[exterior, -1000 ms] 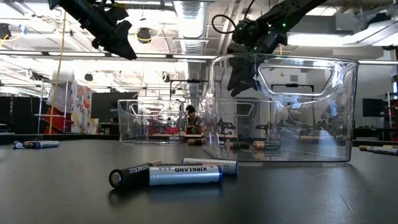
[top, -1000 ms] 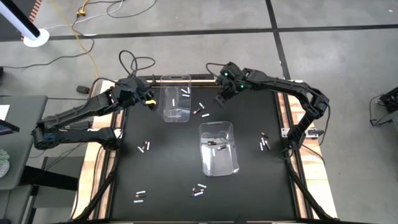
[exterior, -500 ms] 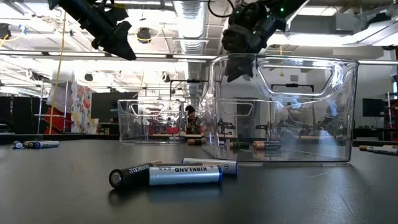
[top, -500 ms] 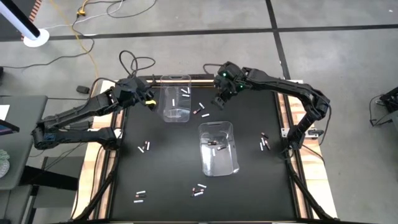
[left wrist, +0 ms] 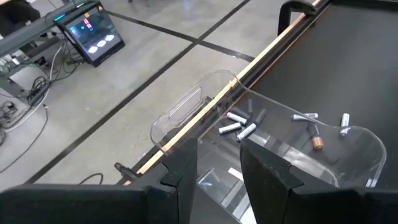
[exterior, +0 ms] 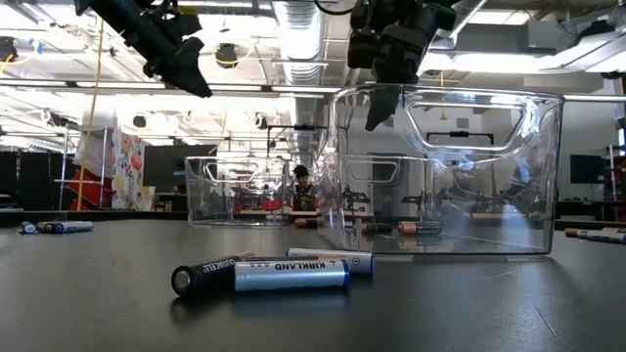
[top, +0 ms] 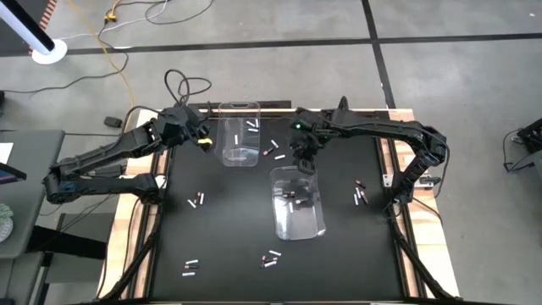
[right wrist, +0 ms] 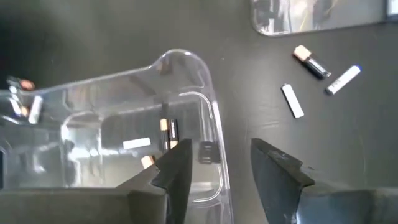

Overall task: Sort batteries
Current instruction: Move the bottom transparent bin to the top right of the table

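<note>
1. The right gripper [top: 302, 159] has swung from the mat's far edge to hang over the far end wall of the near bin [top: 297, 203]. Its jaws stand apart and have widened within the last second; the right wrist view shows nothing between them.
2. My reading: the empty gripper is only now arriving over that bin, and the next pick-up is due.
3. The left gripper [top: 201, 139] has not moved; it hovers beside the far bin [top: 240, 134], near the mat's far left corner, jaws partly apart and empty in its own wrist view.
4. Batteries [top: 292, 196] lie in both bins; others are scattered on the mat [top: 220, 246], with small groups near the left, right and front edges and a few between the bins.
5. The bins are clear, glossy, rounded plastic boxes with moulded handles. The batteries are slim, smooth cylinders, white or dark with coppery ends. The mat is matte black.
</note>
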You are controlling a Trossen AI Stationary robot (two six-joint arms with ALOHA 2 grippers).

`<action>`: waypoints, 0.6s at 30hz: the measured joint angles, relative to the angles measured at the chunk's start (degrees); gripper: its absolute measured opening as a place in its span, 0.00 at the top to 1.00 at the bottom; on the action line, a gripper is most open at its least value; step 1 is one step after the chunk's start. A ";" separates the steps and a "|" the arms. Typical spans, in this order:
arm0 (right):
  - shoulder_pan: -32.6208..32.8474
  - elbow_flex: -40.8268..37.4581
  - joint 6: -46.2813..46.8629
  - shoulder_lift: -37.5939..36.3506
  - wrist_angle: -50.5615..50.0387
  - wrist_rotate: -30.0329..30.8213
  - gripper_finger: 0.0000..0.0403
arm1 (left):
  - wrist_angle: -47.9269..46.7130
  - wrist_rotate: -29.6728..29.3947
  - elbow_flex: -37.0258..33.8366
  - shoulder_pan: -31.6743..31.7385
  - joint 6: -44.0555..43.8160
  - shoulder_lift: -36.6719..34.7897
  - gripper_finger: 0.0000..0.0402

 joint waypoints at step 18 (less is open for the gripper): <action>3.27 0.00 -4.01 13.58 -2.12 3.47 0.46 | -0.31 0.00 0.00 0.00 -0.57 0.00 0.71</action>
